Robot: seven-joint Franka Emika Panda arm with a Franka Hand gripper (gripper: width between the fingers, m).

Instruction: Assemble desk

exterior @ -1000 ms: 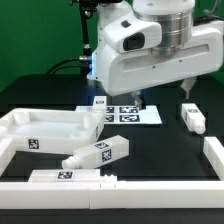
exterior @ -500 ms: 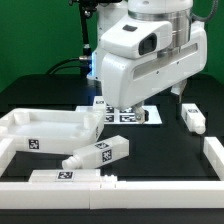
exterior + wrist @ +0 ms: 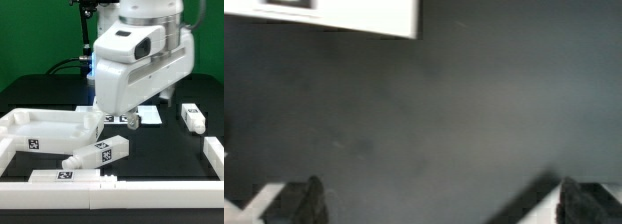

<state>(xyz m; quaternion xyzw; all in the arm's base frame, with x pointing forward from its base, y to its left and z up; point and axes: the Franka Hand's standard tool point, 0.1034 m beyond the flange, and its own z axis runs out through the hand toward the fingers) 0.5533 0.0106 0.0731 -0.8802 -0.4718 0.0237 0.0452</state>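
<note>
- Wrist view: my gripper point(image 3: 441, 200) is spread wide and holds nothing. The black table point(image 3: 438, 110) shows between the jaws, with a white part's edge by the right jaw.
- A corner of the marker board point(image 3: 335, 14) shows beyond them, so I judge that I hang just off the board's edge.
- Exterior view: the nearest leg point(image 3: 100, 153) lies on its side on the camera's side of the marker board, toward the exterior view's left. Its long axis slants from near-left up toward the board.
- To take it, I judge I must leave the board toward the camera and set my jaws across that slant.
- The far leg point(image 3: 192, 116) lies to the board's right in the exterior view, well apart.
- The tabletop point(image 3: 40, 125) sits to the board's left, rim up.
</note>
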